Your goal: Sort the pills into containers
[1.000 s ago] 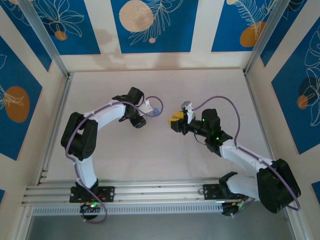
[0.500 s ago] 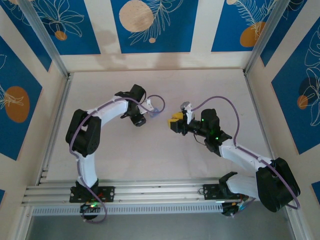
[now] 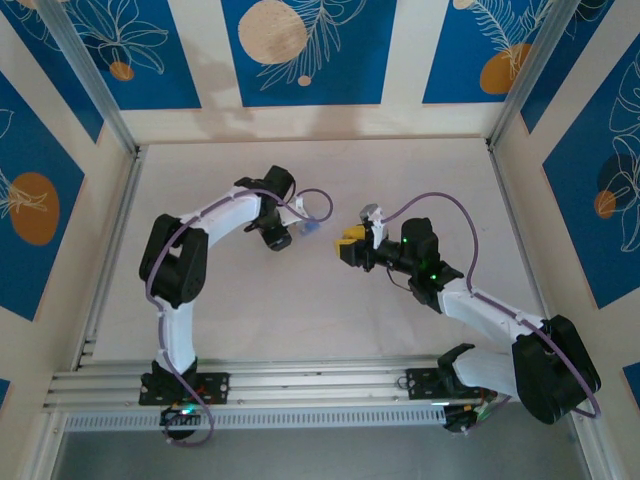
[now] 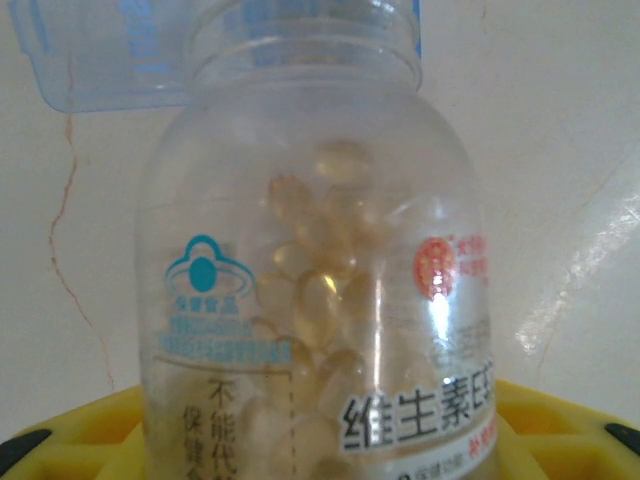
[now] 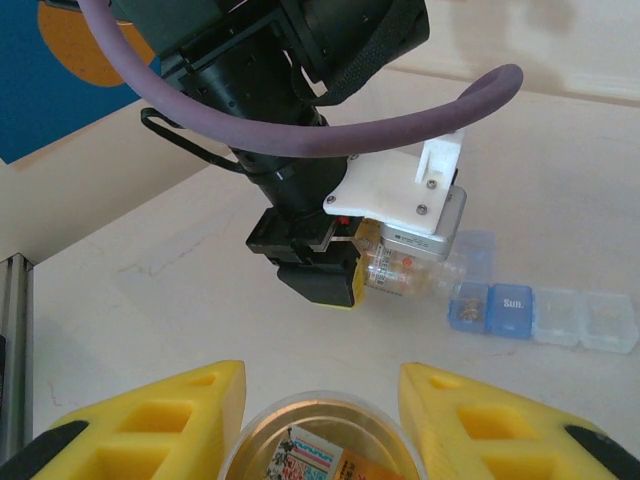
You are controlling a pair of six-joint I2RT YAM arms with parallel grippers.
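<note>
Vial (image 4: 310,280) clamped in left gripper (image 5: 360,262), mouth toward open blue compartment of pill box (image 5: 545,315); right gripper (image 5: 320,430) pinches round cap (image 5: 320,448).

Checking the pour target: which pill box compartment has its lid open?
The blue end compartment beside the vial; its lid stands raised, the others lie closed.

My left pincer (image 5: 362,262) and its tilted vial (image 5: 405,272) block the blue end of the pill box (image 5: 545,316). My right pincer (image 5: 320,400), gripping a round cap (image 5: 318,440), crowds close beside them. Bare worktop (image 3: 400,170) lies open toward the far wall and both sides.
</note>
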